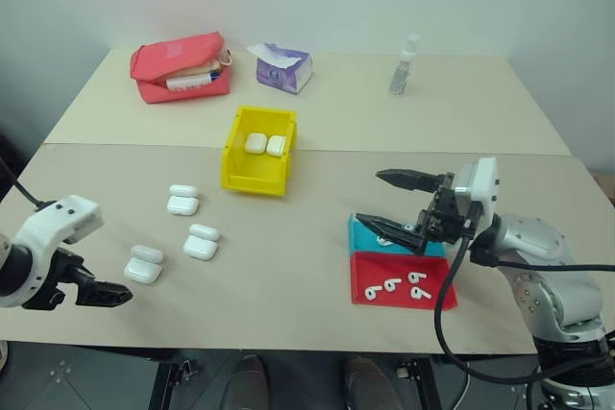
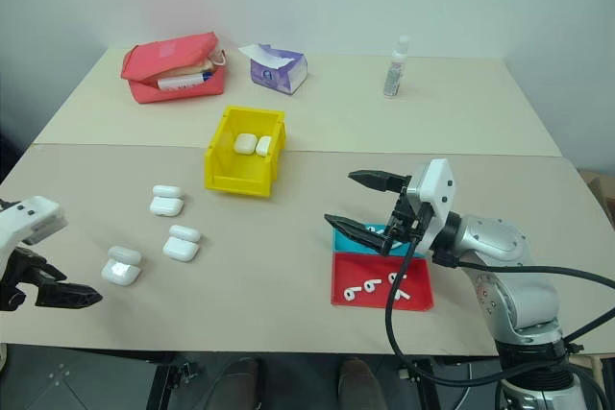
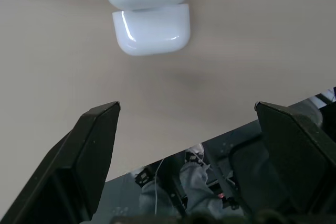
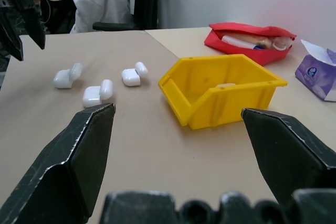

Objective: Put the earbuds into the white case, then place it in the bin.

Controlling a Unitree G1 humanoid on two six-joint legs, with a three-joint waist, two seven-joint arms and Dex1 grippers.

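Left wrist view: the left gripper (image 3: 184,145) is held spread above an open white case (image 3: 148,17) (lid up), apparently for grasping; the right gripper (image 1: 396,205), also spread, is poised over the trays.

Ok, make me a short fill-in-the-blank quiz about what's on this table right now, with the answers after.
1. The yellow bin already holds ____ white cases.
2. Outside the bin, ____ open white cases lie on the table.
3. The loose earbuds lie in the ____ and blue trays.
4. The fingers of the right gripper are ____.

Missing words: two; three; red; open
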